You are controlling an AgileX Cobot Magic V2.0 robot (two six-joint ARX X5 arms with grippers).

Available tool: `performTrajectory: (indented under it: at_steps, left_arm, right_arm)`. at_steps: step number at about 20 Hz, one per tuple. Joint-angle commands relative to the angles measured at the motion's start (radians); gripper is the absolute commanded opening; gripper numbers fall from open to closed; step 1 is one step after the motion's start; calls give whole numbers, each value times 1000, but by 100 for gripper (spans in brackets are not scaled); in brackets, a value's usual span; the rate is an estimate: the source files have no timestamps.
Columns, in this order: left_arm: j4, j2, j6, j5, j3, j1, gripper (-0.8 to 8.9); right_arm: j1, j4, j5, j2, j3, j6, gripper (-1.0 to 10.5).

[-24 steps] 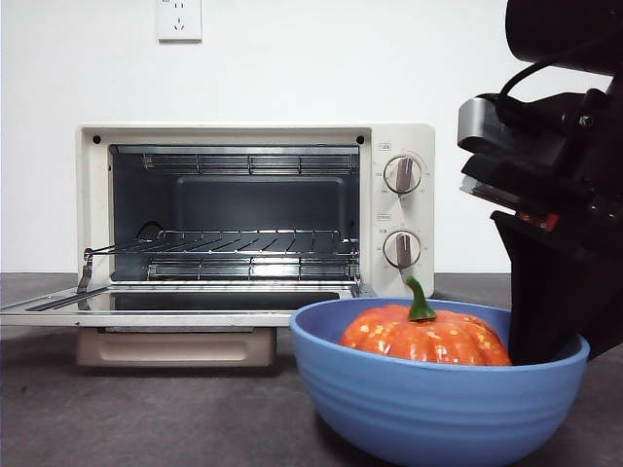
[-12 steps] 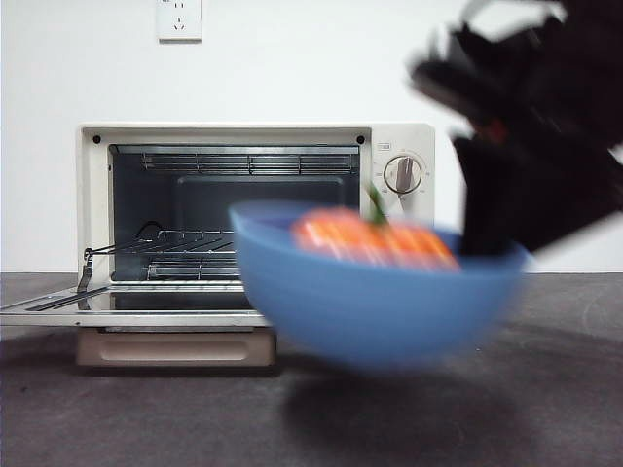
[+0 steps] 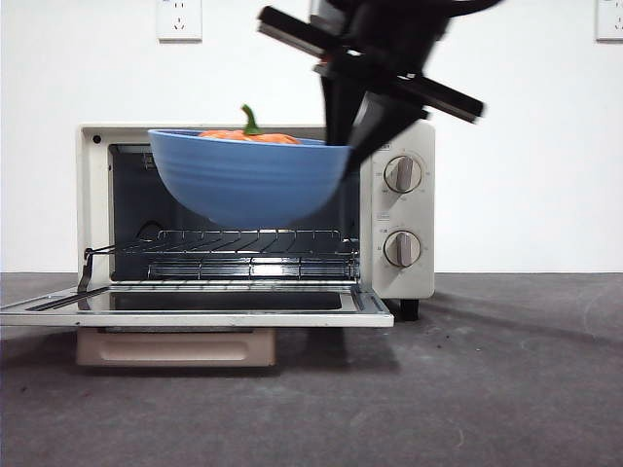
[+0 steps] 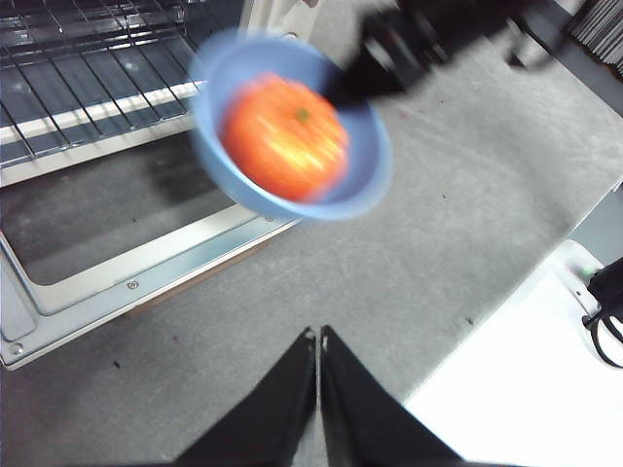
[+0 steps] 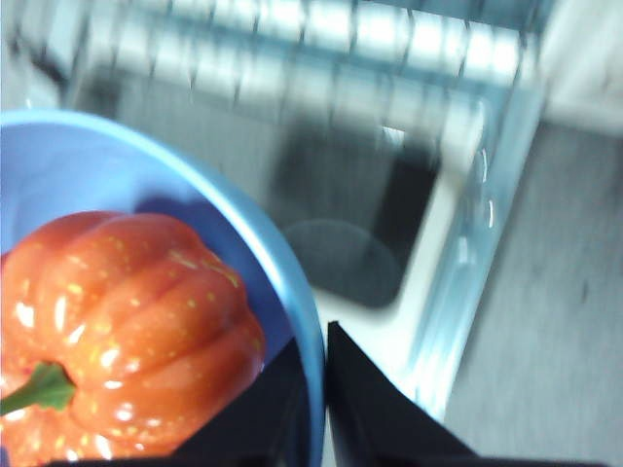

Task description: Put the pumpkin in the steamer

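So the right gripper has the blue bowl pinched by its rim, one jaw inside and one outside, clamped tight on the wall, and it's holding the whole thing up in the air in front of the steamer. The pumpkin is sitting in the bowl; from the front view you only get the orange top and the green stem poking over the rim at about 12 o'clock. The bowl hangs level with the upper half of the steamer's open cavity, above the wire rack and the dropped-down door. The two knobs are just off the bowl at 3 o'clock. The left gripper is well back over the table, jaws pressed together with nothing in them.
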Motion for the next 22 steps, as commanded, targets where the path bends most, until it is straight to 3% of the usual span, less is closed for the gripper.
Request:
performTrajectory:
  at_steps: [1,6,10,16,22]
  left_arm:
    - [6,5,14,2,5,-3,15]
    - [6,5,14,2,5,-4,15]
    - [-4,4,14,2,5,-11,15]
    - [-12,3,14,2,5,-11,15]
    - [-15,-1,14,2,5,-11,15]
  right_arm:
    - [5,-16,18,90,119,79,9]
    - [-1,-23,52,194,212,254,9]
    - [-1,-6,134,217,212,385,9]
    - [-7,9,214,240,212,527,9]
    - [-14,89,238,268,212,589,9]
